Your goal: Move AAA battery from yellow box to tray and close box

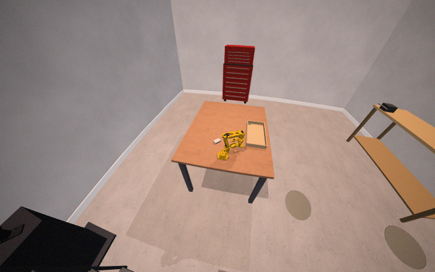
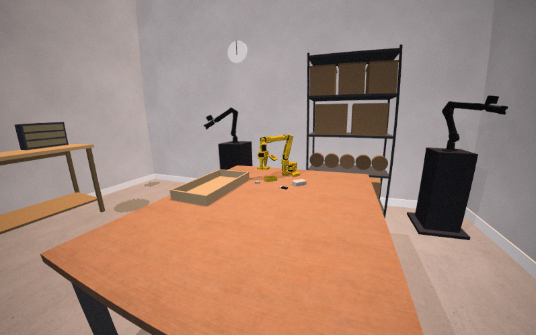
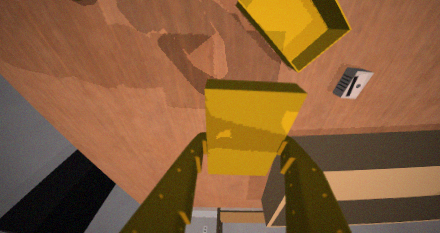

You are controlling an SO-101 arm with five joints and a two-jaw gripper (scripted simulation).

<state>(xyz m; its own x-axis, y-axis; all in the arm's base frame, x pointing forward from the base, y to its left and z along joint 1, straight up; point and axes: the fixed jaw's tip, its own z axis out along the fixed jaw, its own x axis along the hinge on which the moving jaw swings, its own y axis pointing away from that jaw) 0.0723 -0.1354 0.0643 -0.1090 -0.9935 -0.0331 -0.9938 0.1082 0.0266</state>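
Table [image 3: 125, 85]: open yellow box base [image 3: 295, 22] looks empty; pincer [image 3: 245, 157] clamps yellow lid [image 3: 252, 120].

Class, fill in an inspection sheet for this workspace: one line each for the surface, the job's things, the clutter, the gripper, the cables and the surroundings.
Surface: orange wooden table.
Job's things: an open yellow box part lies on the table, hollow side up; another yellow box part is lifted; tray beside the arm; AAA battery not made out.
Clutter: small white box, small grey block, small dark item.
Gripper: gripper shut on the lifted yellow part.
Cables: nothing seen.
Surroundings: red tool cabinet, shelf rack with cartons, two black arms on pedestals, wooden bench.
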